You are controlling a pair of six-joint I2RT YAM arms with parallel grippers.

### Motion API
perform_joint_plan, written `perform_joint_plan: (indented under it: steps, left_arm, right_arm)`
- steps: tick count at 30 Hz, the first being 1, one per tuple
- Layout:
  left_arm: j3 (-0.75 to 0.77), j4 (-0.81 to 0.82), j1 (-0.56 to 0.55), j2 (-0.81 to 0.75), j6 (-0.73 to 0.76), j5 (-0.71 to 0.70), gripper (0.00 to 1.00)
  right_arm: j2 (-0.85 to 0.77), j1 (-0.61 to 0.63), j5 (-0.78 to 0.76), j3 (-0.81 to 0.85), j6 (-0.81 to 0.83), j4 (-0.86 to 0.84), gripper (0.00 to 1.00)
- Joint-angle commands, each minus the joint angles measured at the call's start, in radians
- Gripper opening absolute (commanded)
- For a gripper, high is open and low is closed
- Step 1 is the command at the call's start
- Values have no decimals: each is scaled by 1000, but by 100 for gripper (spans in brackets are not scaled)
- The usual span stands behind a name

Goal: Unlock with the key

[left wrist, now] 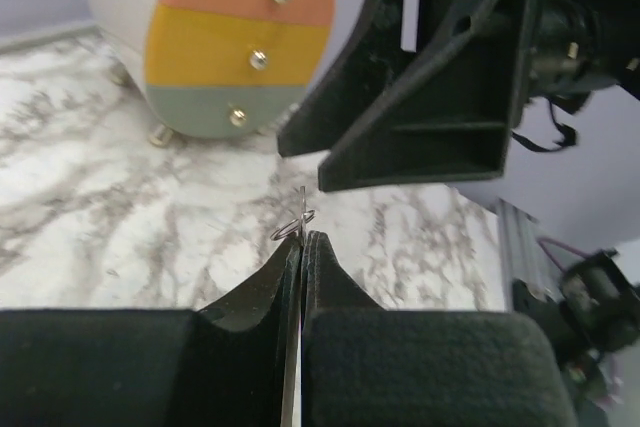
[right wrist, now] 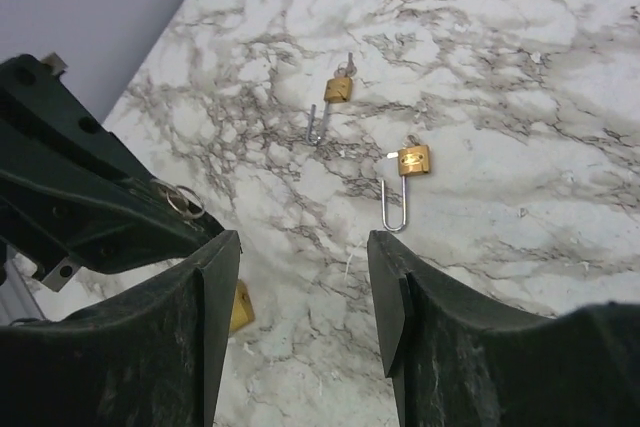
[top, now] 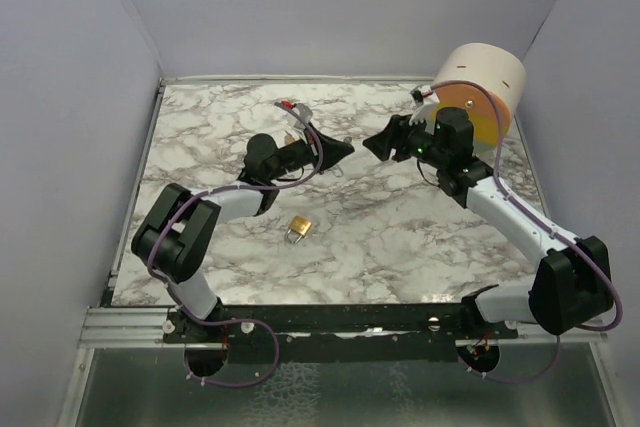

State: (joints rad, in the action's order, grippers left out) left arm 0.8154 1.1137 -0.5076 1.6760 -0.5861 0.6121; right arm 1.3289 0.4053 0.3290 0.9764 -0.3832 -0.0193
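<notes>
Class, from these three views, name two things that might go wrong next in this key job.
The left hand pinches the thin key right at its fingertips, so it may twist or slip out. The open right hand hangs close opposite; closing in for a handover, it might knock the key loose.

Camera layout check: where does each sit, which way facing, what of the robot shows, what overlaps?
Top external: above and behind the bases, looking down on the marble table; both arms show.
Left wrist: looks along the shut left gripper at the right gripper and the drawer unit.
Right wrist: looks down past its open fingers at three brass padlocks.
Shared: both wrist views show the key ring in the left gripper.
</notes>
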Motion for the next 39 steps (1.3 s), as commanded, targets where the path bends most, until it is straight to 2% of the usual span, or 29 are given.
perform_joint_plan:
  steps: [1, 6, 14, 27, 39]
  left_arm:
    - [32, -75, 14, 48, -120, 268, 0]
    - [70, -92, 24, 93, -186, 409, 0]
    - [117, -92, 27, 136, -271, 478, 0]
    - [174, -92, 26, 165, -322, 546, 0]
    - [214, -91, 14, 175, -331, 542, 0]
  right_arm:
    - [-30, -74, 238, -95, -96, -295, 53]
    - [-13, -108, 390, -137, -117, -435, 51]
    - [57, -108, 568, -169, -164, -562, 43]
    - [117, -108, 624, -194, -210, -618, 46]
    - [155, -108, 645, -200, -253, -671, 37]
